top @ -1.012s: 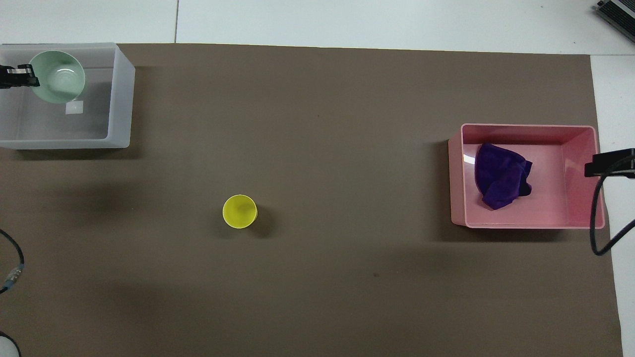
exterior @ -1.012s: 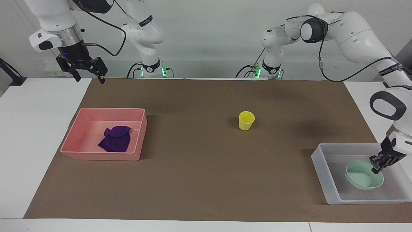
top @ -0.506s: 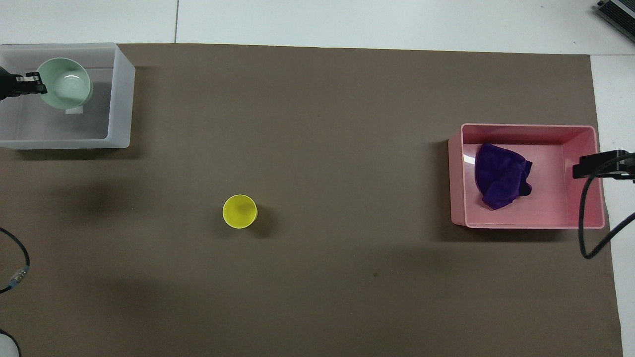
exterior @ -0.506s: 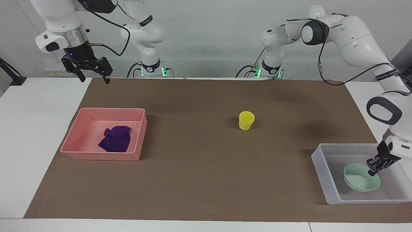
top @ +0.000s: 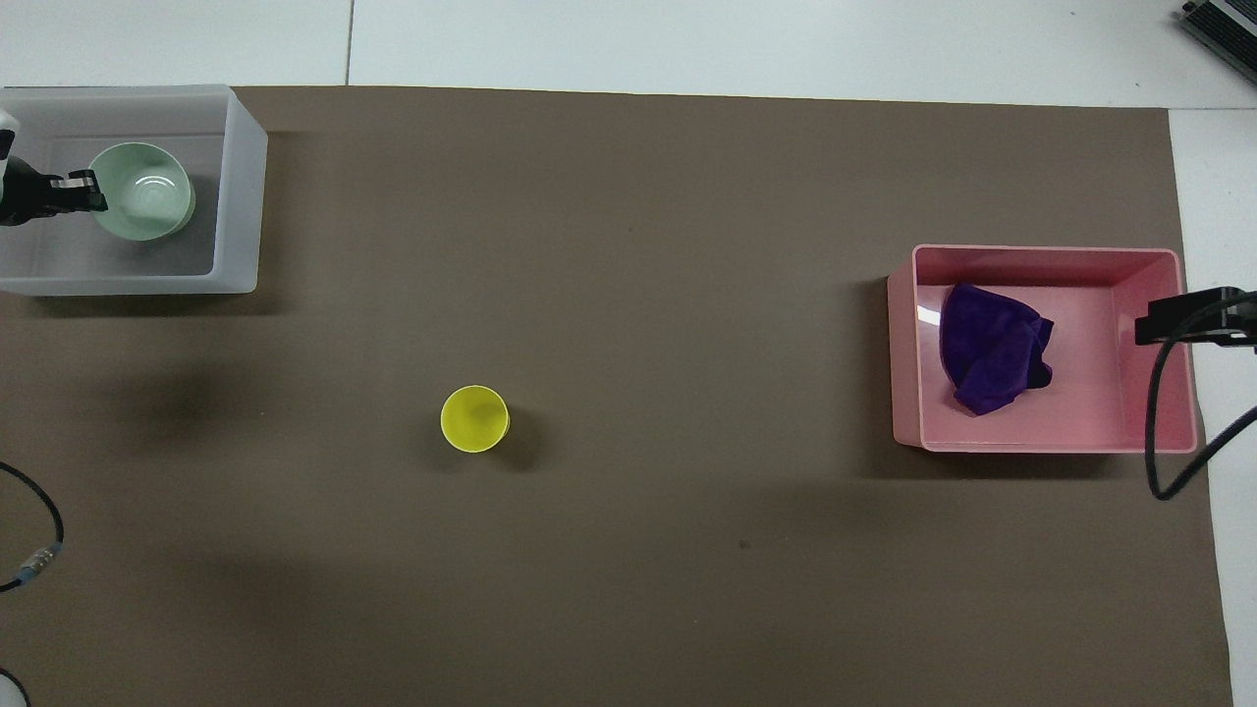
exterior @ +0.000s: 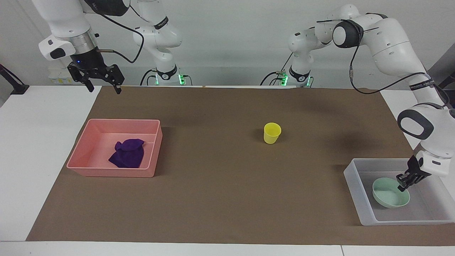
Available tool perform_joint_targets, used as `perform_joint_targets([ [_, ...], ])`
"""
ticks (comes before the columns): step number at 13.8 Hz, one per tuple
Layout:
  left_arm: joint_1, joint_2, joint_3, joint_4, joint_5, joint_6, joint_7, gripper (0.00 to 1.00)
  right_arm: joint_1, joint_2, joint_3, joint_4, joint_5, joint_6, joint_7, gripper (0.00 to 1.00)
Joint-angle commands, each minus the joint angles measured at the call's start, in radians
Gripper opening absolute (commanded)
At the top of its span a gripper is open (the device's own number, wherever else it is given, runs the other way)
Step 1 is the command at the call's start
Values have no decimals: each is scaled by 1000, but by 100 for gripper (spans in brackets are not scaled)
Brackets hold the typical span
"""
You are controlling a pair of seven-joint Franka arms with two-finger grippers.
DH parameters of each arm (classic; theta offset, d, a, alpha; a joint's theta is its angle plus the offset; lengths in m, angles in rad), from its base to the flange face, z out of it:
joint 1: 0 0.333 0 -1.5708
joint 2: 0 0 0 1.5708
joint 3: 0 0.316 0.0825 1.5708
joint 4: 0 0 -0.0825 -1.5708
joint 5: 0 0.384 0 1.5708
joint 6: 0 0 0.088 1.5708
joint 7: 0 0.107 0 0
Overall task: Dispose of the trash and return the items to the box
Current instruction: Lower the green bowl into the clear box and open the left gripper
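The mint-green bowl (exterior: 389, 193) (top: 147, 191) sits low inside the translucent white box (exterior: 355, 192) (top: 241, 196) at the left arm's end of the table. My left gripper (exterior: 403, 187) (top: 93, 191) is shut on the bowl's rim. The yellow cup (exterior: 272, 133) (top: 474, 419) stands upright on the brown mat near the table's middle. The purple cloth trash (exterior: 128, 153) (top: 992, 349) lies in the pink tray (exterior: 110, 172) (top: 903, 353). My right gripper (exterior: 102, 89) hangs open and empty, high over the table edge beside the pink tray.
A brown mat (exterior: 220, 199) covers most of the white table. A black cable (top: 1169, 462) from the right arm hangs over the pink tray's outer edge. Another cable (top: 34, 550) shows at the left arm's end of the table.
The left gripper has lowered the bowl into the box and carried it nearer to the robots and toward the table's middle. The right gripper has shifted slightly toward the mat.
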Motion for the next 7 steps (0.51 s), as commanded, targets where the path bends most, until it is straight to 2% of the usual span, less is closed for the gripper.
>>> perform_joint_targets([
  [1,8,-57,-4,-89,-12,37,2,1,-7,22,10,38,-2,-23,16,100],
  [2,14,-57,-6,-79,-12,24,5,11,4,19,6,36,-2,-23,17,100],
  [3,16,-59,-4,-78,-12,17,10,32,9,17,7,35,-6,-25,17,100],
  [4,16,-63,-3,-79,-12,12,10,48,9,17,9,33,-6,-25,17,100],
  [5,14,-69,-3,-79,-12,7,10,53,10,16,10,33,-8,-32,17,100],
  [7,6,-123,-1,-84,-10,-28,8,73,10,16,16,44,-13,-59,14,100],
])
